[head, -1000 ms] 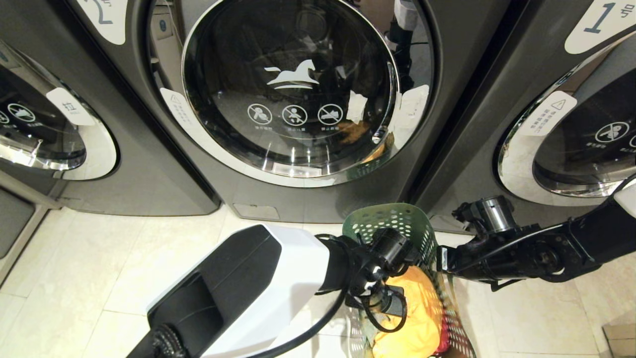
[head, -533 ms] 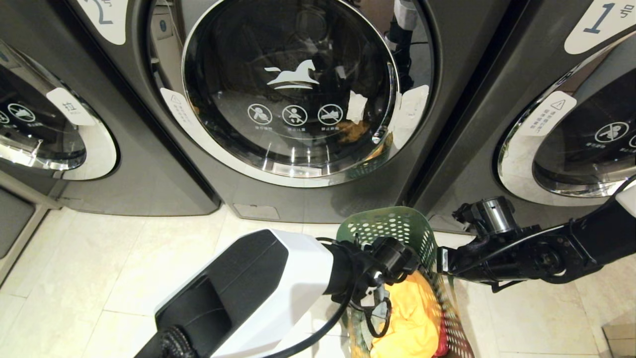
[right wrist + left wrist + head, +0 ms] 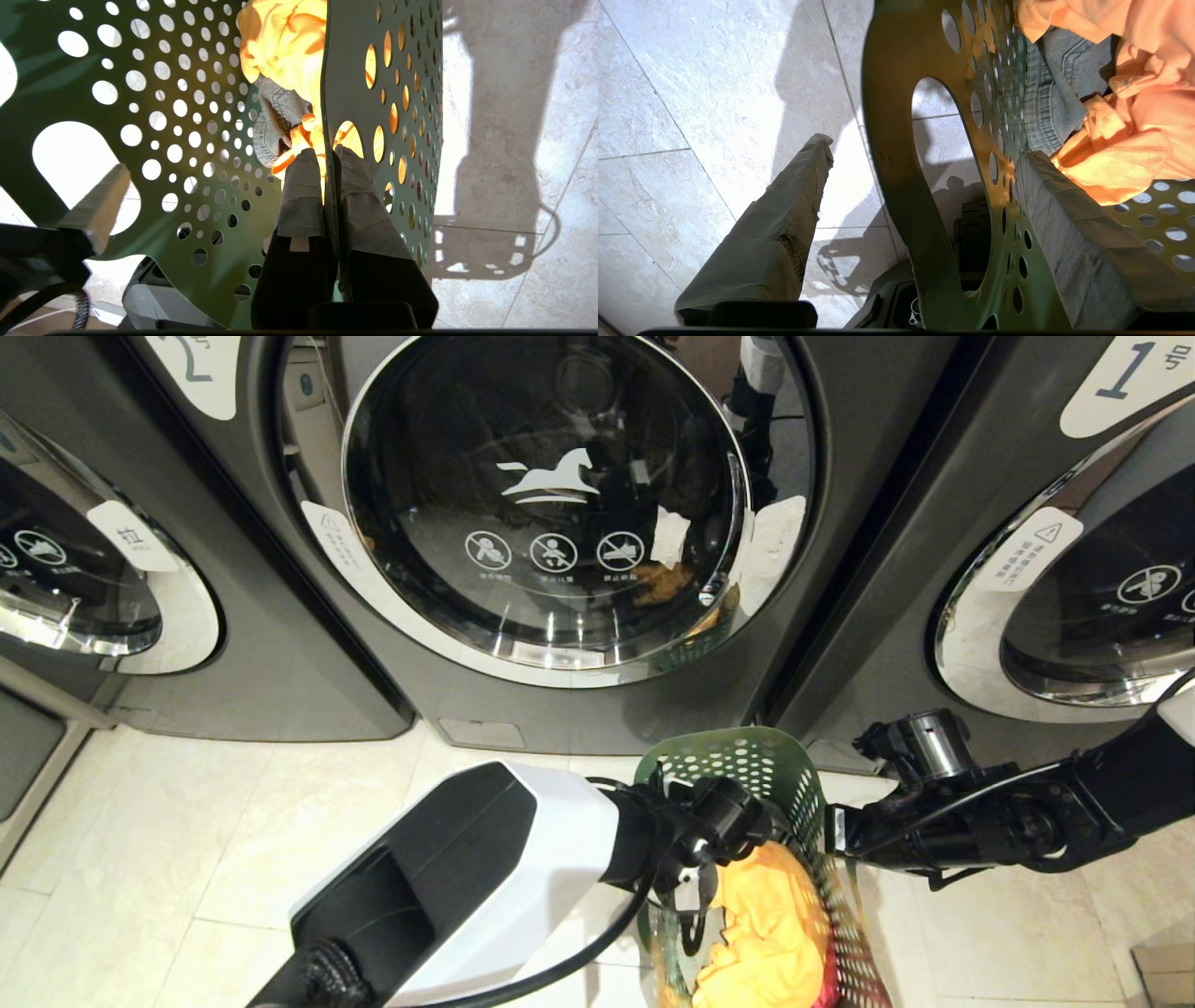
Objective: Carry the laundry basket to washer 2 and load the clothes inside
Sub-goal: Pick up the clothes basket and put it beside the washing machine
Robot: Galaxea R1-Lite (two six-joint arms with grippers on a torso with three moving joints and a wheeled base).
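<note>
The basket (image 3: 747,775) sits at 5 o'clock in the head view, its far rim close to the foot of washer 2 (image 3: 560,523), at the seam with washer 1 (image 3: 1074,551); washer 2's round door (image 3: 546,504) is closed. Pale floor tiles (image 3: 187,859) lie open at 7 to 8 o'clock, left of the basket. The right gripper (image 3: 332,158) is clenched on the basket's right wall, one finger inside and one outside, the thin edge pinched between them. The left gripper (image 3: 920,163) is spread wide astride the left handle wall: one finger (image 3: 784,210) outside over the tiles, the other (image 3: 1064,233) inside against the perforations, neither pressing the plastic. A yellow-orange garment (image 3: 766,933) and denim (image 3: 1059,93) lie inside. Compared with a second ago, the left wrist has turned and the basket's far rim sits slightly lower in the head view; the right arm is unchanged.
</note>
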